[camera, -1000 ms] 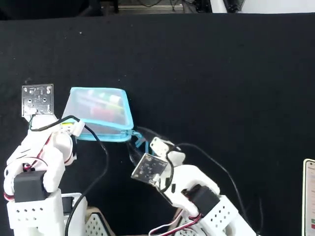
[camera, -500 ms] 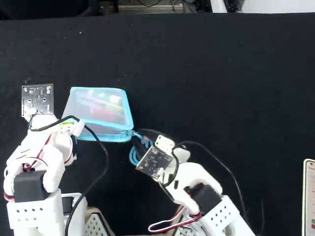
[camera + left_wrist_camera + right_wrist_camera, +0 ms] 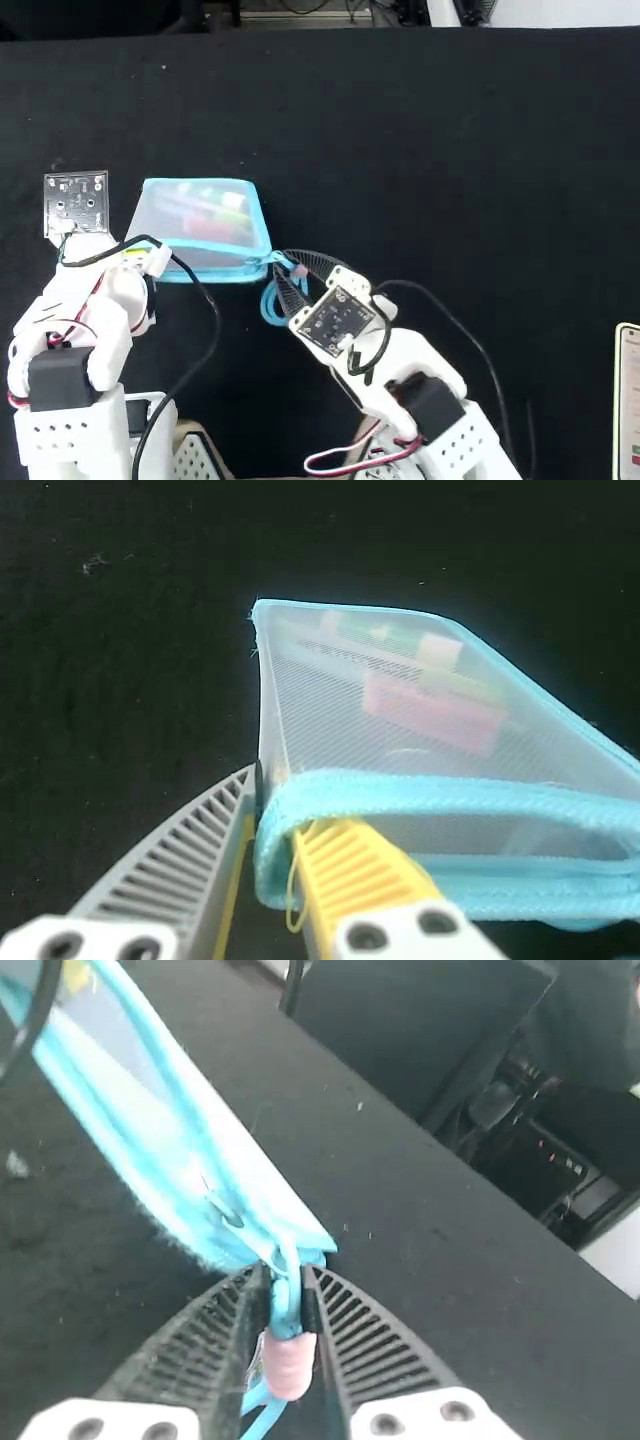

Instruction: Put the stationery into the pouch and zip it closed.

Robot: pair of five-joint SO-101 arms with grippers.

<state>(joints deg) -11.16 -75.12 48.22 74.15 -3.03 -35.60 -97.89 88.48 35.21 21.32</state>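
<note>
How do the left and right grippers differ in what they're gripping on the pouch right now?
The left gripper pinches the pouch by its blue-trimmed corner. The right gripper pinches the zipper pull at the opposite end. The left gripper's jaws are grey and yellow, while the right gripper's are both black. Both are shut along the same zipper edge.

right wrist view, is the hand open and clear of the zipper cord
No, the right hand is shut on the blue zipper cord at the end of the pouch.
</note>
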